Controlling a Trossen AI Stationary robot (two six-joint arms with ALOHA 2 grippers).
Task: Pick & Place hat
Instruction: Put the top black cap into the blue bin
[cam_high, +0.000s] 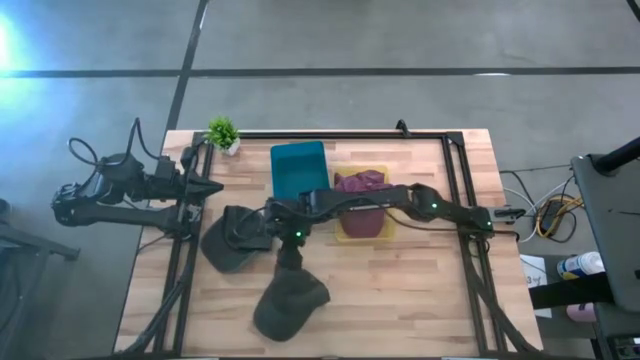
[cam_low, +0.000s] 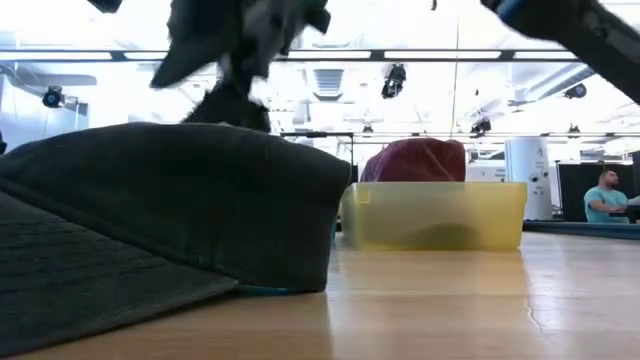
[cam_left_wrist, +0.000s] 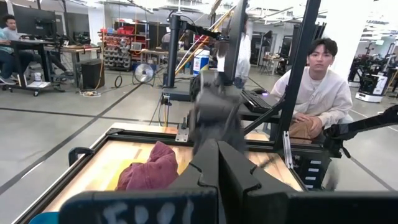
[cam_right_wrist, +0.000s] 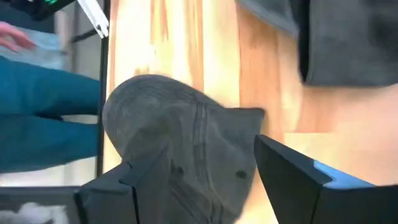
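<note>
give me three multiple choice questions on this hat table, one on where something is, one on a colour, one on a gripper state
1. Where does the maroon hat lie?
A. in the yellow bin
B. in the teal bin
C. on the bare table

2. What colour is the hat at the near table edge?
A. maroon
B. dark grey
C. yellow

3. How is the right gripper?
A. shut on a hat
B. holding the plant
C. open, with a dark hat between its fingers

Answers: 1 A, the maroon cloth rises out of the yellow walls in the low view. 2 B, it is dark grey from above. 3 C, the right wrist view shows its fingers spread to either side of the hat.
</note>
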